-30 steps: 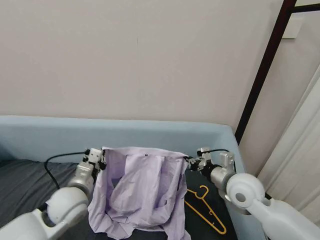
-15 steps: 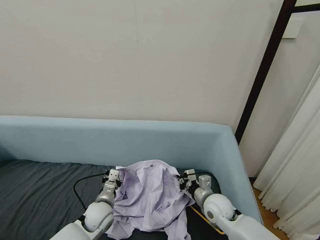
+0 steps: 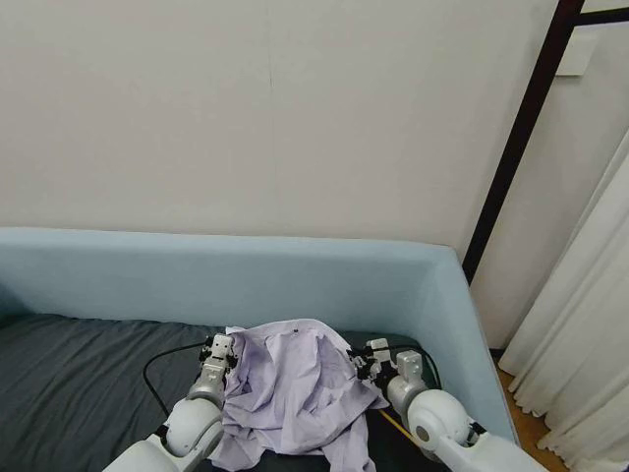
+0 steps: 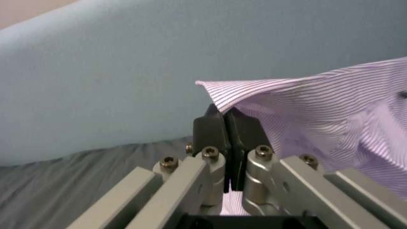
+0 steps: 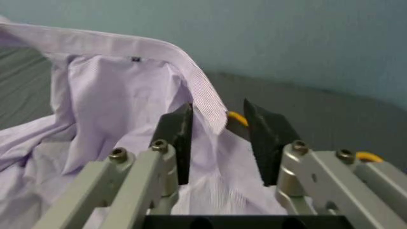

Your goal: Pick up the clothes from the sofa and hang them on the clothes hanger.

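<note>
A lilac striped shirt (image 3: 295,388) lies crumpled on the sofa's dark grey seat (image 3: 69,374), close to the light blue backrest (image 3: 197,275). My left gripper (image 3: 218,352) is at the shirt's left edge. In the left wrist view the left gripper (image 4: 226,119) is shut on a fold of the shirt (image 4: 330,109). My right gripper (image 3: 362,356) is at the shirt's right edge. In the right wrist view the right gripper (image 5: 218,119) stands open, with the shirt's collar edge (image 5: 203,102) running loose between its fingers. A yellow hanger (image 5: 237,118) lies on the seat just beyond them.
The sofa's blue armrest (image 3: 462,334) rises right of my right arm. A dark pole (image 3: 511,147) and white curtains (image 3: 580,344) stand beyond it. A black cable (image 3: 157,362) loops by my left arm. Open seat stretches to the left.
Both arms have come down and closer together, and the shirt that hung spread between them now lies bunched on the seat. The right gripper has since shifted slightly to the right.
</note>
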Motion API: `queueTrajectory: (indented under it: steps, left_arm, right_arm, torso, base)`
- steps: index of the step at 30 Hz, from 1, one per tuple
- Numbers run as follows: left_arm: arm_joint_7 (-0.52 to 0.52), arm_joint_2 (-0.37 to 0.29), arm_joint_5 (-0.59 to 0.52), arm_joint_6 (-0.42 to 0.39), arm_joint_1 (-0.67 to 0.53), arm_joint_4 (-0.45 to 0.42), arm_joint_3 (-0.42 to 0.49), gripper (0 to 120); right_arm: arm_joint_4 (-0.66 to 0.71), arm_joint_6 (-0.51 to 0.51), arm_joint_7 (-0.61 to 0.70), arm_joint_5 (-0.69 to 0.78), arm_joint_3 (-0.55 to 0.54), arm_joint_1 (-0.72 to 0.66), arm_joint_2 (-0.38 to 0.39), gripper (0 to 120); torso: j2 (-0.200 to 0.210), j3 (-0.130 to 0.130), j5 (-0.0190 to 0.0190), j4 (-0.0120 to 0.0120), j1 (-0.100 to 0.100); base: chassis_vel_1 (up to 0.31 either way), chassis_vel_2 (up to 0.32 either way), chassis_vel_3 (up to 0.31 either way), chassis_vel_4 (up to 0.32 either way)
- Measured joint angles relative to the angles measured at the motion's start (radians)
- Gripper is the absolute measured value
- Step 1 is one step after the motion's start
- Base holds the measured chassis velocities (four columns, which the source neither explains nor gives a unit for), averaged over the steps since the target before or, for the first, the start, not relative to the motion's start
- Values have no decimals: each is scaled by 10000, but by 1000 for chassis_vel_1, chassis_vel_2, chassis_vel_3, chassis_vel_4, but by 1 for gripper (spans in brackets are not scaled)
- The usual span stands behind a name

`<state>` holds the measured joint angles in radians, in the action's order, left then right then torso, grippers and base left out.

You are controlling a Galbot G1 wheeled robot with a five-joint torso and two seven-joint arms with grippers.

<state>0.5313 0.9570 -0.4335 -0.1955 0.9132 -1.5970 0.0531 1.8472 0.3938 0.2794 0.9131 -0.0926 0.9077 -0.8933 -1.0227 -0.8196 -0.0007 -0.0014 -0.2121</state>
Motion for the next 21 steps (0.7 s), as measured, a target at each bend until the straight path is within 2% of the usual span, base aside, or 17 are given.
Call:
queueTrajectory:
  steps: [4, 7, 8, 11, 13, 16, 21]
  left_arm:
    - [-66, 71, 287, 155, 239, -60, -45, 0]
    - [-106, 84, 507, 307, 340, -58, -36, 0]
    - [-106, 84, 507, 307, 340, -58, -36, 0]
    - [-127, 74, 583, 365, 420, -81, -7, 0]
    - [-128, 69, 591, 375, 436, -95, -3, 0]
    - [-133, 77, 598, 393, 511, -119, 13, 0]
    - [-140, 104, 612, 401, 573, -127, 25, 0]
  right_arm:
    - [582, 64, -99, -158, 667, 933, 258, 52]
    - [172, 28, -355, -509, 960, 1252, 291, 64]
    - [172, 28, -355, -509, 960, 1252, 291, 64]
    - [-910, -171, -867, -1195, 1189, 1332, 235, 79]
    - [-1243, -254, -1051, -1499, 1223, 1326, 210, 82]
    - [-2396, -590, -1820, -2917, 1223, 1238, 171, 96]
    - [-3347, -578, -2424, -3260, 1010, 977, 158, 100]
  torso:
    - [-3, 1, -1, -1, 3]
    - [-3, 2, 1, 0, 3]
    - [-3, 2, 1, 0, 3]
    - [-2, 1, 1, 3, 2]
    - [-2, 1, 2, 2, 2]
    - [-1, 0, 4, 0, 2]
    - [-2, 0, 1, 2, 2]
  base:
    - [0, 0, 0, 0]
    - [0, 0, 0, 0]
    - [0, 0, 0, 0]
    - [0, 0, 0, 0]
    - [0, 0, 0, 0]
    - [0, 0, 0, 0]
    - [0, 0, 0, 0]
